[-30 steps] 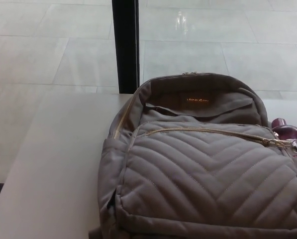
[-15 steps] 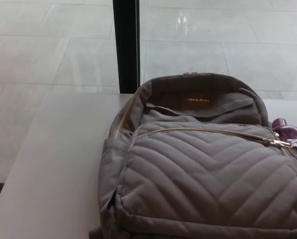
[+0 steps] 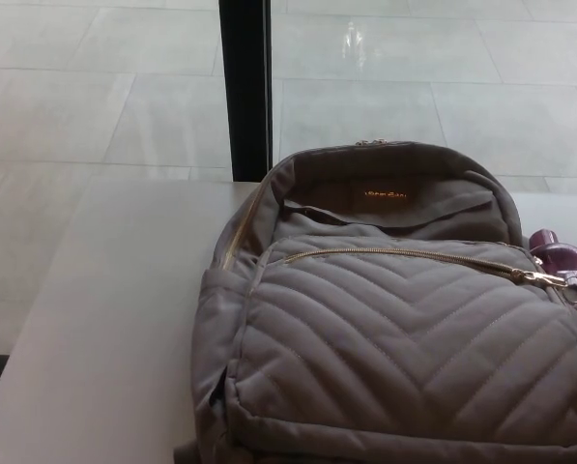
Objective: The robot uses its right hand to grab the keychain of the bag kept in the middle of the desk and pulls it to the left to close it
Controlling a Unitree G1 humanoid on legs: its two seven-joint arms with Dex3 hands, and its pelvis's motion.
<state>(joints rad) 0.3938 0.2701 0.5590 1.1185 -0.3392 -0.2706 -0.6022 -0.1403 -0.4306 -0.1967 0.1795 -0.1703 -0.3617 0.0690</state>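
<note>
Change: almost nothing has moved since the earlier frames; we see the bag and the keychain at the same places, only the whole view has shifted a very little.
Bag: the grey-brown quilted fabric backpack [image 3: 394,329] lies flat on the right part of the plain white desk [image 3: 104,319], its top end at the far edge, its lower end cut by the near side of the view.
Top opening: it stands apart, and we see a small orange label [image 3: 385,194] on the inner side.
Zip: the thin gold zip line [image 3: 404,256] runs across the front pocket from left to right.
Keychain: the small metal ring keychain [image 3: 572,287] hangs at the right end of this zip, just beside a glossy purple round object [image 3: 559,255].
Right hand: it does not show, so we cannot tell its state.
Left hand: it also does not show.
Behind the desk: a black upright post [image 3: 245,87] and a pale tiled floor [image 3: 95,87].
</note>
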